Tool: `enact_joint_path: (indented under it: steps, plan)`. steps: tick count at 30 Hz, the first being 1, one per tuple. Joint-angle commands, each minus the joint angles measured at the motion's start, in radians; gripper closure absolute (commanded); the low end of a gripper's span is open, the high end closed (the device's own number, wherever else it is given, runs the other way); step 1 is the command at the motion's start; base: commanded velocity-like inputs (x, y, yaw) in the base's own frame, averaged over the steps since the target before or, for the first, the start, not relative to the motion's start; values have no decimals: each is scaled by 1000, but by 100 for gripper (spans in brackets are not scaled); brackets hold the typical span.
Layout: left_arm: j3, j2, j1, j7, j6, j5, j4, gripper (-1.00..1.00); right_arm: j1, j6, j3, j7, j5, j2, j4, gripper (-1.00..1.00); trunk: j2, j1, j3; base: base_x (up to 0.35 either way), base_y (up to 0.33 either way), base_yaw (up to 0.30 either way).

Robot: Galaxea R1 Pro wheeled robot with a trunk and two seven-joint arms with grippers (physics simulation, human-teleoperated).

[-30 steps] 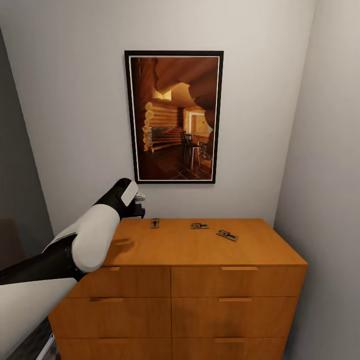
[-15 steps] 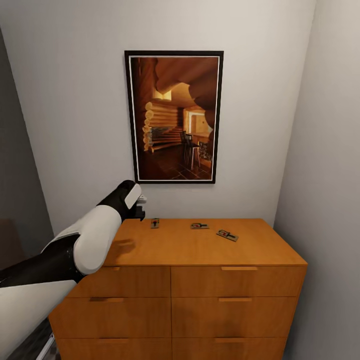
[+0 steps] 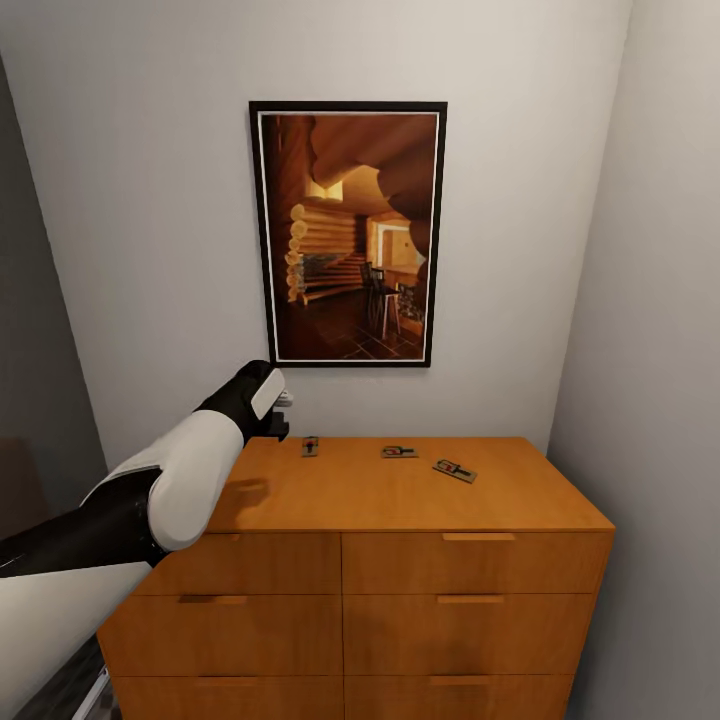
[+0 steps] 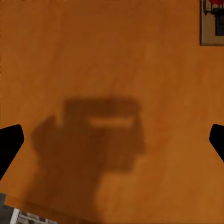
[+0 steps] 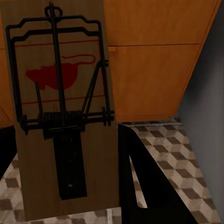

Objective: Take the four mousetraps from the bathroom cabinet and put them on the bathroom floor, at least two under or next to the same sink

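left end effector (image 4: 112, 140) spread wide over cabinet (image 3: 400, 500) top | right end effector (image 5: 70, 196) clamping mousetrap (image 5: 60, 112) | risk: descending off-target, missing nearest trap (image 3: 310, 446) beside it

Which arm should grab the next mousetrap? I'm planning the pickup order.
The left. Its pincer hangs open over the cabinet top, with a mousetrap close by. The right pincer already holds a mousetrap low by the drawers.

You're seeing three mousetraps (image 3: 398, 452) lying flat along the cabinet (image 3: 400, 500) top's back edge, just beyond your left pincer (image 3: 281, 412). A fourth mousetrap (image 5: 60, 116) is sitting gripped in your right pincer above the bathroom floor (image 5: 163, 135).
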Motion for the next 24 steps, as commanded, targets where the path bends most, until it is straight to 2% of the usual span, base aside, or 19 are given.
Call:
enact_joint_path:
  steps: [1, 24]
  plan:
    - [6, -1, -1, 4, 3, 0, -1, -100, 0, -1, 3, 12, -14, 0, -2, 100, -1, 0, -1, 0, 0, 0]
    - [20, -1, -1, -6, 2, 10, -7, -100, 0, -1, 3, 13, -14, 0, -2, 100, -1, 0, -1, 0, 0, 0]
